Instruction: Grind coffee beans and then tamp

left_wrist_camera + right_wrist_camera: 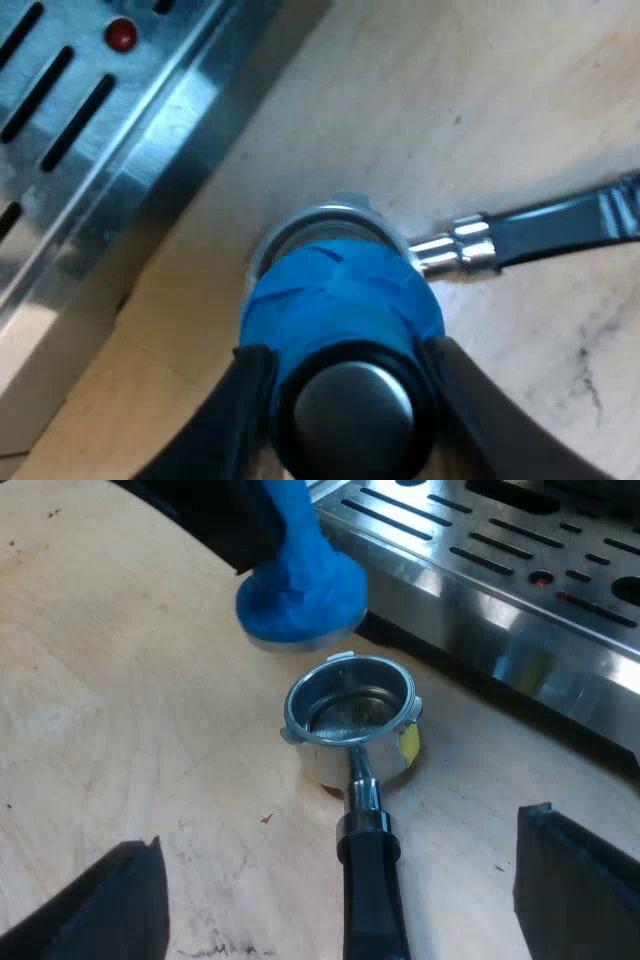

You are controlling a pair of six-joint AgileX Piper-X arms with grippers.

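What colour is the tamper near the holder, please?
The tamper is blue; the left wrist view shows it best.

You have a pale wooden table [130,710] with the grain showing and a few dark specks and scuffs scattered over it. The metal holder [340,755] sits on it with its basket mouth facing up. Its dark handle [372,890] reaches out over the wood, away from the espresso machine [480,590]. A small yellow tag [409,742] is on the basket's side. The machine's steel base stands on the table just beside the holder, seemingly with a narrow gap between them.
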